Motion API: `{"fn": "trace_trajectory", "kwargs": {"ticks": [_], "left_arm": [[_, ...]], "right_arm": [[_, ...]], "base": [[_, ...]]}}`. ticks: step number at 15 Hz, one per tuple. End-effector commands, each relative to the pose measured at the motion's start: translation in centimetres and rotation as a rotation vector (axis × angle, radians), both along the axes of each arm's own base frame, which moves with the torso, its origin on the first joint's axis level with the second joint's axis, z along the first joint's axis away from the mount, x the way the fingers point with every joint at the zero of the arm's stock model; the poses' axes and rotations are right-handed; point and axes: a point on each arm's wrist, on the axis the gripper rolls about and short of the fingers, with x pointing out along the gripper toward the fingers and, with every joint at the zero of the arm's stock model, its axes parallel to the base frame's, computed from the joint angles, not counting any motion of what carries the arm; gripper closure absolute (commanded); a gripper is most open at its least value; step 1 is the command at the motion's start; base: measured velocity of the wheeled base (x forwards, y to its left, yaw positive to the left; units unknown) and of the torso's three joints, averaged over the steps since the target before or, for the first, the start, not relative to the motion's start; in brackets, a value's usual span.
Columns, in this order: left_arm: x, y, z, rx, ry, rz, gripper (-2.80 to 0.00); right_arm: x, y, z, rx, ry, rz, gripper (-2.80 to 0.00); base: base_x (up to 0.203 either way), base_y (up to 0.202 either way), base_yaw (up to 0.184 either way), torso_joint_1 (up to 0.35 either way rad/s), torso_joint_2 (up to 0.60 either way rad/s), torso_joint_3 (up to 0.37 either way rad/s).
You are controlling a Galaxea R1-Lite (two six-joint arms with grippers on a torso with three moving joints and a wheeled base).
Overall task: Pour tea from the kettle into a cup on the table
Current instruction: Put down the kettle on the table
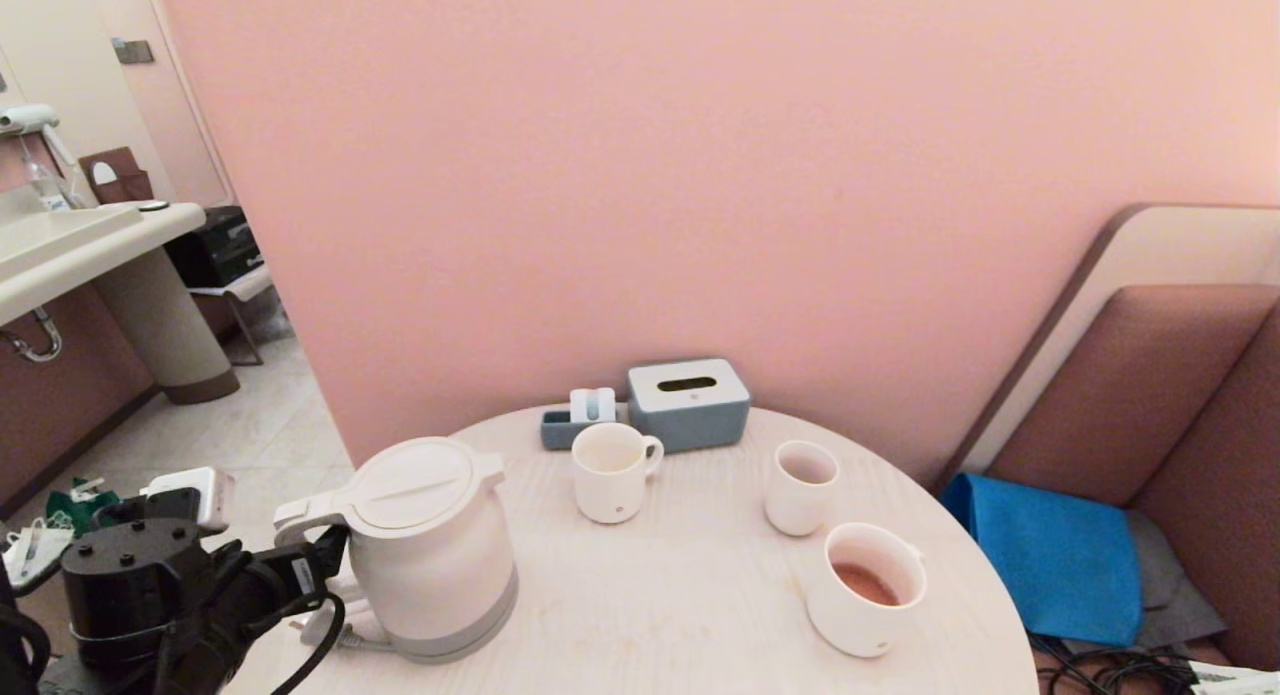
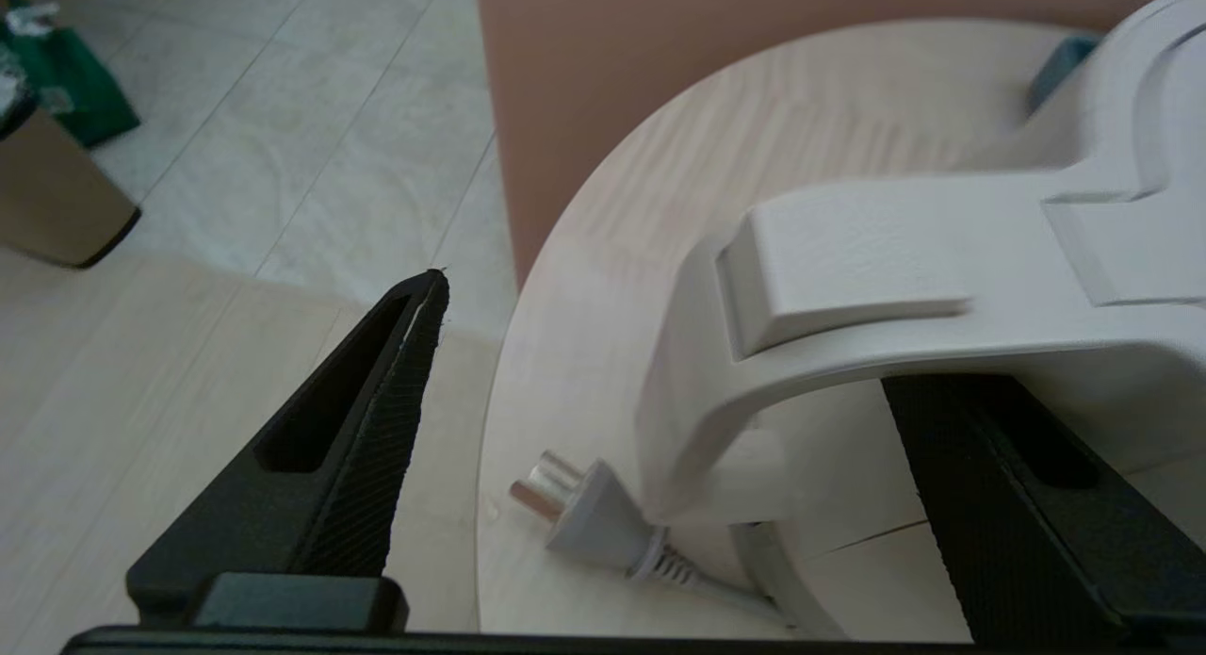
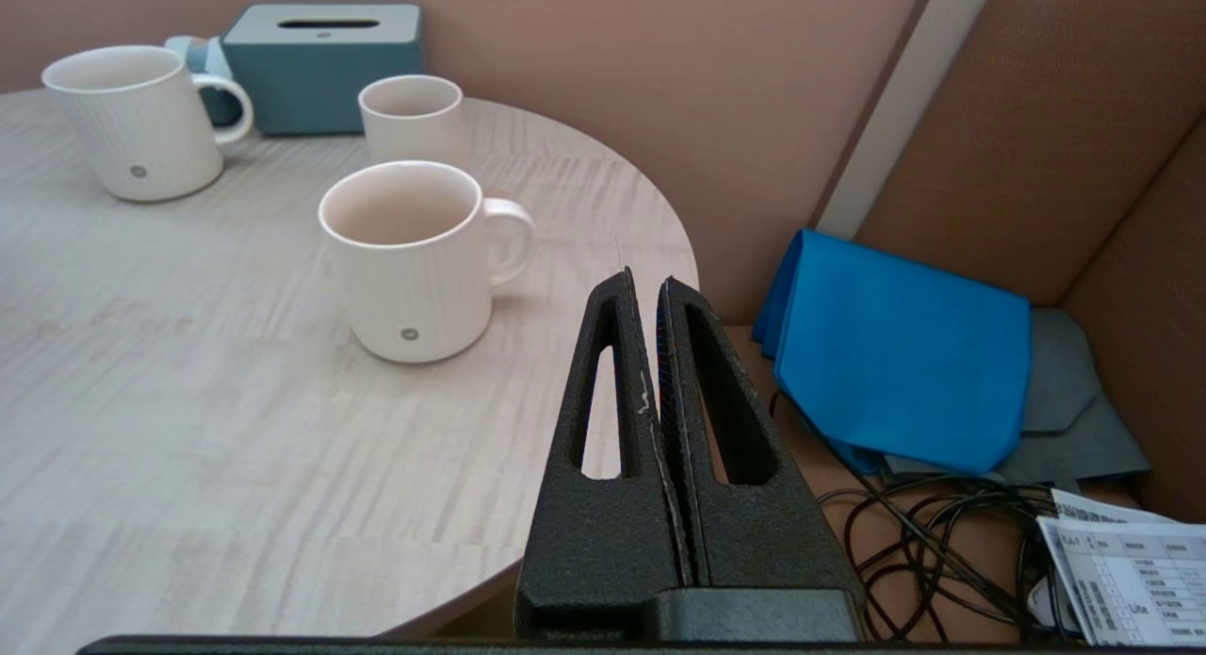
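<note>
left gripper (image 2: 660, 372) gapes wide astride the kettle (image 1: 432, 545) handle, gripping nothing; right gripper (image 3: 645, 292) sits clenched, empty.

A plain pink wall (image 1: 700, 175) fills most of the head view. On the right stands a brown upholstered bench seat (image 1: 1180, 395) with a pale-edged back panel; a blue folded cloth (image 1: 1050, 555) lies on it over a grey one, with black cables (image 3: 942, 532) and a printed sheet (image 3: 1121, 570) nearby. On the left, pale floor tiles (image 1: 240, 425) lead to a white washbasin counter (image 1: 90, 245) on a round pedestal, with a door (image 1: 130, 85) beyond. Lighting is soft and even.
</note>
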Motion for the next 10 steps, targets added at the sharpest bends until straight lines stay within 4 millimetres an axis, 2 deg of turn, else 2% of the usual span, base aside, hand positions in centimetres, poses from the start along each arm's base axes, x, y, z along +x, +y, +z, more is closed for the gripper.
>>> {"fn": "trace_trajectory", "kwargs": {"ticks": [1, 6, 10], "left_arm": [[-0.3, 0.1, 1.5, -0.014, -0.089, 0.004, -2.80], [-1.7, 0.3, 2.5, -0.012, -0.077, 0.001, -2.80], [-1.8, 0.2, 2.5, -0.010, -0.069, 0.000, -2.80]], "right_arm": [[0.0, 0.0, 0.0, -0.001, 0.001, 0.000, 0.00], [0.0, 0.0, 0.0, -0.001, 0.001, 0.001, 0.00], [0.0, 0.0, 0.0, -0.001, 0.001, 0.000, 0.00]], "base": [[0.000, 0.000, 0.000, 0.000, 0.00, 0.000], [0.000, 0.000, 0.000, 0.000, 0.00, 0.000], [0.000, 0.000, 0.000, 0.000, 0.00, 0.000]]}}
